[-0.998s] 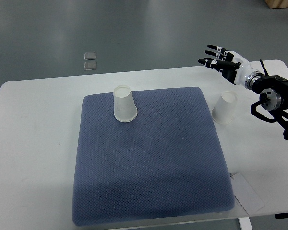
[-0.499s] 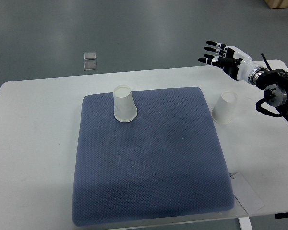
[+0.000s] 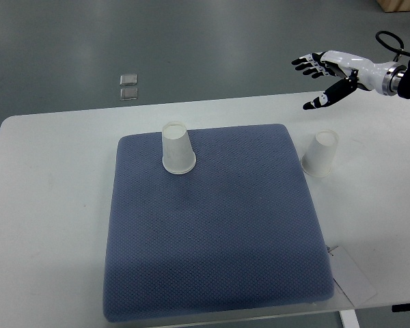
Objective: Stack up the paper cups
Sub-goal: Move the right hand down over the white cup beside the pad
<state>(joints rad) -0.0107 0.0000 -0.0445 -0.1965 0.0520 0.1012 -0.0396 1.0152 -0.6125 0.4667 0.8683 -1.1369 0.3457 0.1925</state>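
Two white paper cups stand upside down. One cup is on the blue mat near its far left corner. The other cup is on the white table just right of the mat's far right corner. My right hand is raised above the table's far edge, up and behind that cup, fingers spread and empty. The left arm is out of view.
The white table carries the mat. A sheet of paper pokes out at the mat's near right corner. Two small square tiles lie on the grey floor beyond the table.
My right hand has lifted and drawn back toward the upper right, its thumb swinging down away from the fingers. The cups have not moved.
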